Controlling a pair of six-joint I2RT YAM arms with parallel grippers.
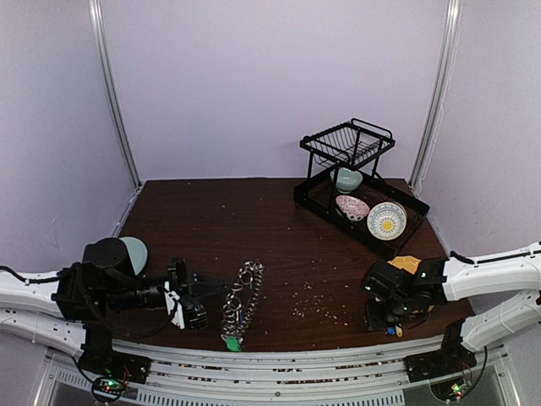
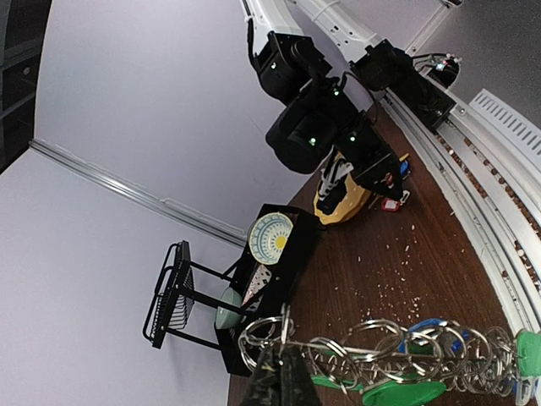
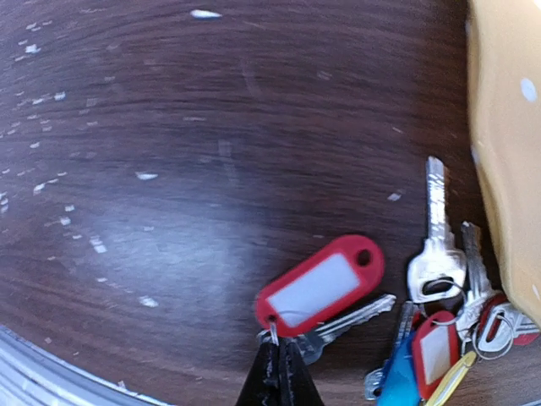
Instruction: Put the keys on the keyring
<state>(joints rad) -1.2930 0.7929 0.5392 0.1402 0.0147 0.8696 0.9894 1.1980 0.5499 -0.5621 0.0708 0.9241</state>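
The keyring (image 1: 242,303) is a big silver ring strung with small loops and green and blue tags, held up on edge above the table. My left gripper (image 2: 283,353) is shut on its wire at one end, and the keyring (image 2: 397,348) stretches away to the right. Beside a loose bunch of keys (image 3: 439,334) lies a red-tagged key (image 3: 321,286) flat on the wood. My right gripper (image 3: 277,345) is shut on that key's small split ring, fingertips down at the table. From above, the right gripper (image 1: 382,323) sits low near the front right edge.
A yellow object (image 3: 507,127) lies right beside the key bunch, also the yellow object (image 1: 408,263) from above. A black dish rack (image 1: 314,201) with bowls and a plate stands at the back right. A teal bowl (image 1: 136,251) sits at the left. Pale crumbs dot the table (image 1: 254,220).
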